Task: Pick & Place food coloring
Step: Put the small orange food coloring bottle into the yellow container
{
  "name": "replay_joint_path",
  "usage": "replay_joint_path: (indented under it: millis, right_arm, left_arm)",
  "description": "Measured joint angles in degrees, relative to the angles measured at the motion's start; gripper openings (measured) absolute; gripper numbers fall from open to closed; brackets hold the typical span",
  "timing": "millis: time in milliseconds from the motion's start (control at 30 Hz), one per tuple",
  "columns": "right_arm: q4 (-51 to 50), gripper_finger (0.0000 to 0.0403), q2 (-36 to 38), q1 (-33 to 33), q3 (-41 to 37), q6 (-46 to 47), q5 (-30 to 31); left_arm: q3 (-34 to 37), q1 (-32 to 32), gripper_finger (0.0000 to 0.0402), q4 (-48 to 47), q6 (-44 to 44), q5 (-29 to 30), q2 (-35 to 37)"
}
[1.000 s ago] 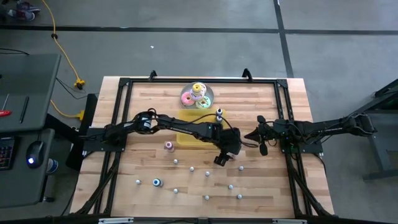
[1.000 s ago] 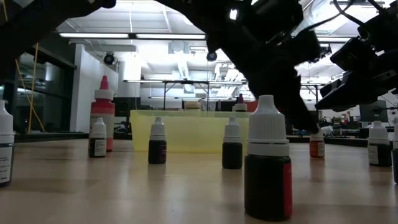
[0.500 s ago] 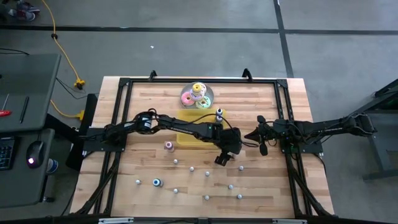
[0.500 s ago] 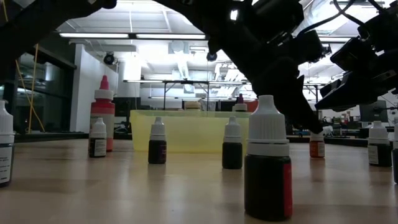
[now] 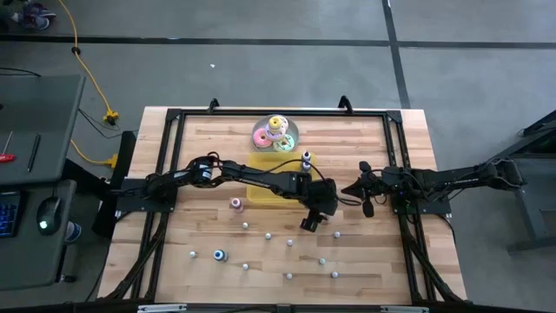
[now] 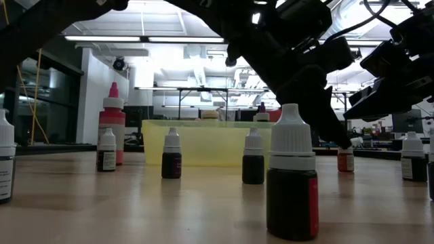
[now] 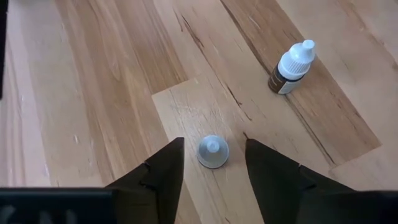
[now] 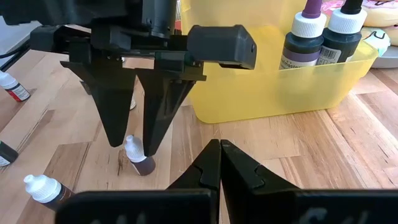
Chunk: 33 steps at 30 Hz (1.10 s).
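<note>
Straddling a small food coloring bottle [image 7: 212, 151] near the middle of the wooden table [image 5: 217, 148], the left gripper [image 7: 211, 167] stands with its fingers parted to either side of the pale cap, not yet touching it. The bottle stands upright just off the near edge of the translucent yellow tray [image 8: 273, 87], which already holds at least two bottles; more lie scattered toward the table's front edge. The right gripper [image 8: 219, 163] waits near the right edge with its fingers pressed together and empty. The bottle looks light and rigid, likely smooth plastic that could tip or slide under an uneven squeeze, so a hold on the dark body just under the cap seems safest, though the body is mostly hidden from above.
</note>
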State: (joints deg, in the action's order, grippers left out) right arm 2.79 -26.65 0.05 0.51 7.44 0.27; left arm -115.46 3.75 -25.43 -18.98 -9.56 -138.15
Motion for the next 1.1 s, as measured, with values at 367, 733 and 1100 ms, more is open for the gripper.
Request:
replay_joint_path:
  millis: [367,733,1100]
  right_arm:
    - [0.0,0.0000,0.0,0.0,0.0,0.0,0.0]
    - [0.0,0.0000,0.0,0.0,0.0,0.0,0.0]
    - [0.0,0.0000,0.0,0.0,0.0,0.0,0.0]
  left_arm:
    - [0.0,0.0,0.0158,0.0,1.2,-0.1,0.0]
    - [0.0,0.0,0.0158,0.2,1.7,-0.1,0.0]
    - [0.0,0.0,0.0158,0.5,3.0,-0.1,0.0]
